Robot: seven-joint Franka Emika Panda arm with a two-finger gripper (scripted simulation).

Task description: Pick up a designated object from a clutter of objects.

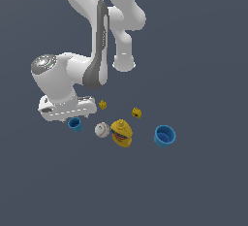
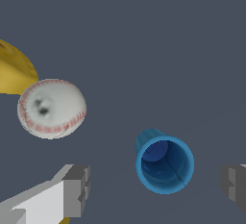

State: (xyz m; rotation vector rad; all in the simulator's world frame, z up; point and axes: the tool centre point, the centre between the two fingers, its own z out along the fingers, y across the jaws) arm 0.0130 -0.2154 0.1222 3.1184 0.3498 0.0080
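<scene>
The designated object, a small bright-blue tapered cup [image 1: 75, 124] [image 2: 165, 164], stands upright on the grey floor at the exterior view's left end of the clutter. My gripper [image 1: 72, 119] [image 2: 153, 187] hovers just above it and is open. In the wrist view the cup sits between the two grey fingertips [image 2: 76, 189], closer to the one at the picture's edge, and neither pad touches it. Nothing is held.
A white baseball [image 1: 102, 130] [image 2: 52, 108] lies close beside the small cup. Past it stand a yellow bottle [image 1: 121, 133] [image 2: 14, 71] and a larger blue cup [image 1: 164, 136]. Two tiny yellow blocks [image 1: 102, 104] [image 1: 136, 113] lie behind them.
</scene>
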